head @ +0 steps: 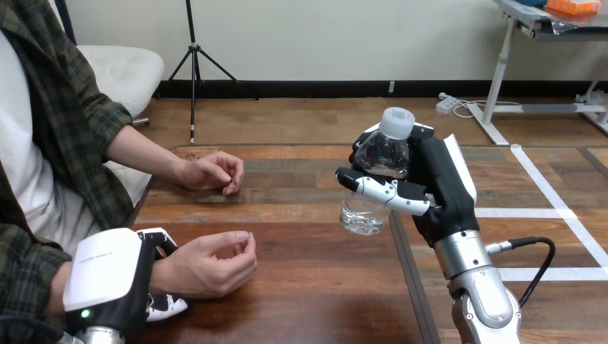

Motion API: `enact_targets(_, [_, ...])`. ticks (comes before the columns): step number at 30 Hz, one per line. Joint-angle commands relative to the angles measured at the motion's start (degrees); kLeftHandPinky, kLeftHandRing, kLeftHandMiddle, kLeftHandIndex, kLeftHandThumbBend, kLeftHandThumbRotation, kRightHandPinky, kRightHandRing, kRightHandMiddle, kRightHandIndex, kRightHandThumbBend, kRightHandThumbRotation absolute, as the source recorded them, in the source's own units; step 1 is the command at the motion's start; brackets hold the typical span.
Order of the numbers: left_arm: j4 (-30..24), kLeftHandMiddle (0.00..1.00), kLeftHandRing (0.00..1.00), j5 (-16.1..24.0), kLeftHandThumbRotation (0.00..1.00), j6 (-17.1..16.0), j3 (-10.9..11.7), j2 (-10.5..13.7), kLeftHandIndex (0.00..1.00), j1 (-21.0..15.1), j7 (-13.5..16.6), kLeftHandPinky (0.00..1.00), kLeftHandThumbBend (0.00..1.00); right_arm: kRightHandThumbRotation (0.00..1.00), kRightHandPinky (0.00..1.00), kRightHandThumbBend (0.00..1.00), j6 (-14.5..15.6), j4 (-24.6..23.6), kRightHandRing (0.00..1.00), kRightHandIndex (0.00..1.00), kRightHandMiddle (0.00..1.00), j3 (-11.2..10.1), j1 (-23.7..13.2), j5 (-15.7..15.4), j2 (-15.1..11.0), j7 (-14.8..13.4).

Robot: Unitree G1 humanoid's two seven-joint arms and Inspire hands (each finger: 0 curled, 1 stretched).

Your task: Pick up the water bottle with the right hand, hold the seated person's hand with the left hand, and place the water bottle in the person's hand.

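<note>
Right hand (444, 188) wraps fingers round clear water bottle (382, 154), upright, cap up, raised off wooden table (308, 287). Left hand (107, 276) curls round person's wrist (159, 276). Person's near hand (209, 265), loosely curled, sits left of bottle and lower: carry must go left, down.

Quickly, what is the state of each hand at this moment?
Left hand: closed round the person's wrist.
Right hand: closed on the bottle.
</note>
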Motion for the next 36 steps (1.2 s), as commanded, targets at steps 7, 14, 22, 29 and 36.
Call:
enact_targets(7, [2.9,0.45,0.40,-1.2,0.00,-4.1,-2.7,-3.0,0.47,-2.1,2.0,0.36,0.80,0.00,0.40,0.66,-1.5,-4.0,0.42,0.41,0.43,-0.6,-2.8,0.3,-0.6,-0.4])
enact_targets(14, [3.5,0.44,0.40,-0.6,0.00,-4.6,-3.1,-3.5,0.47,-2.4,3.2,0.36,0.80,0.00,0.40,0.66,-1.2,-3.9,0.42,0.41,0.43,-0.8,-2.8,1.1,-0.6,0.1])
enact_targets(22, [5.2,0.43,0.38,-0.3,0.00,-6.0,-3.7,-3.9,0.46,-3.0,5.4,0.33,0.81,0.00,0.40,0.66,-1.1,-3.9,0.42,0.41,0.43,-0.9,-2.7,1.3,-0.7,0.2])
enact_targets(29, [5.7,0.42,0.37,-0.7,0.00,-6.4,-4.2,-4.1,0.46,-3.3,5.9,0.31,0.80,0.00,0.41,0.66,-1.4,-3.8,0.42,0.42,0.43,-0.9,-2.7,0.6,-1.0,-0.2])
enact_targets(36, [5.9,0.42,0.36,-1.3,0.00,-7.3,-4.5,-4.3,0.45,-3.4,6.1,0.30,0.79,0.00,0.40,0.66,-1.3,-3.8,0.42,0.42,0.43,-0.9,-2.7,0.7,-1.0,-0.1])
